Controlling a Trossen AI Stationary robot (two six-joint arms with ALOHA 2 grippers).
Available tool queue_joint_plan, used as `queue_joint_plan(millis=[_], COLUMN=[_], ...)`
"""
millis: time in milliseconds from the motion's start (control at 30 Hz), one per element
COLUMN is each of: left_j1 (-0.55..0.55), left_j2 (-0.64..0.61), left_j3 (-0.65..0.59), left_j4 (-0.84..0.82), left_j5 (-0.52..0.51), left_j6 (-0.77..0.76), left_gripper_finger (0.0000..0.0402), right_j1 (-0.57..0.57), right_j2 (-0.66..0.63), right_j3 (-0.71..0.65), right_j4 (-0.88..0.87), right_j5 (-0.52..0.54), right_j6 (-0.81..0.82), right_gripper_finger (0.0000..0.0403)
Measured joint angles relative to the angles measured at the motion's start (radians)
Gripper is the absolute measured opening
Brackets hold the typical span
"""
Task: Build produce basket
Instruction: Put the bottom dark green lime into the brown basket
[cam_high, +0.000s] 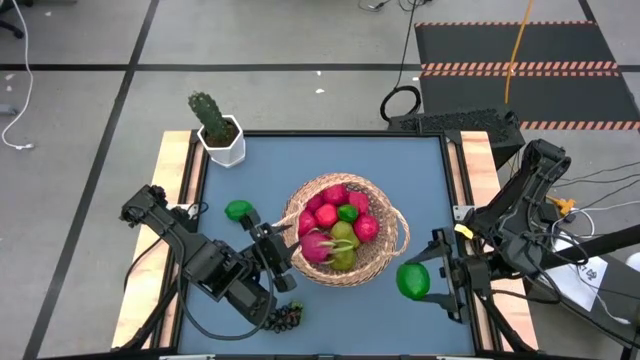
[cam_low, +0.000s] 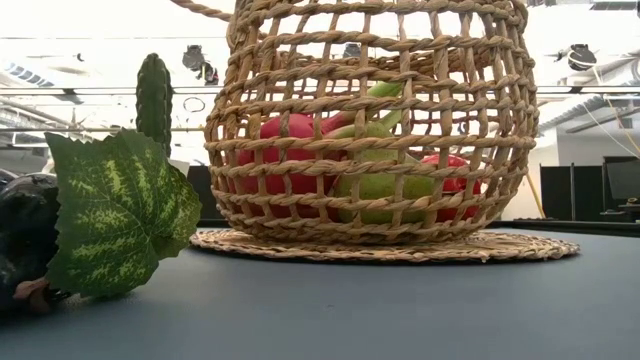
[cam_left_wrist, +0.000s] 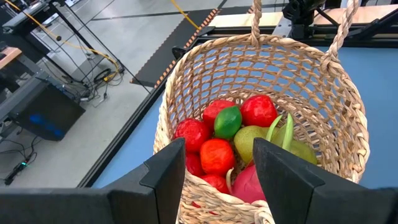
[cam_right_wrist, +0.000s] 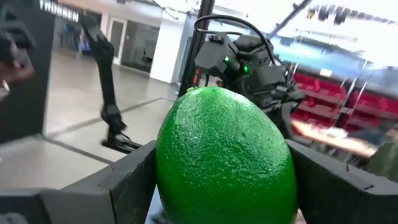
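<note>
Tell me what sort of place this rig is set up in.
Probably a robotics lab or workshop rather than a home. The blue-topped table stands on a bare floor with loose cables and a hazard-striped mat, and the right wrist view shows shelves of red bins in a large open hall.

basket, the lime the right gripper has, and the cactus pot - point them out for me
basket (cam_high: 392, 243): high view, woven rim on its right side.
lime (cam_right_wrist: 227, 158): right wrist view, middle of its bumpy green skin.
cactus pot (cam_high: 224, 145): high view, white front wall of the pot.
</note>
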Motion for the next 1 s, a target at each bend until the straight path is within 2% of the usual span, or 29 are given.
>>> queue_joint_plan(millis=[133,267,333,600,867,1000], left_j1=[0.0,0.0,0.0,0.0,0.001,0.001], left_j2=[0.0,0.0,0.0,0.0,0.0,0.0], left_j3=[0.0,0.0,0.0,0.0,0.0,0.0], left_j4=[0.0,0.0,0.0,0.001,0.002,0.002], left_j5=[0.0,0.0,0.0,0.0,0.0,0.0], left_j6=[0.0,0.0,0.0,0.0,0.0,0.0], left_gripper_finger=[0.0189,0.0189,0.0189,0.0189,0.0189,0.0189], right_j1=[0.0,-0.023,-0.039,-0.119,-0.211,-0.265], right_j2=[0.0,-0.001,0.0,0.024,0.087,0.14], right_j3=[0.0,0.0,0.0,0.027,0.22,0.339], right_j4=[0.021,0.093,0.095,0.088,-0.117,-0.245], right_j5=[0.055,0.158,0.163,0.152,0.142,0.045], right_j6=[-0.101,-0.072,-0.044,0.03,0.032,0.079], right_gripper_finger=[0.0309,0.0309,0.0309,0.0309,0.0309,0.0309])
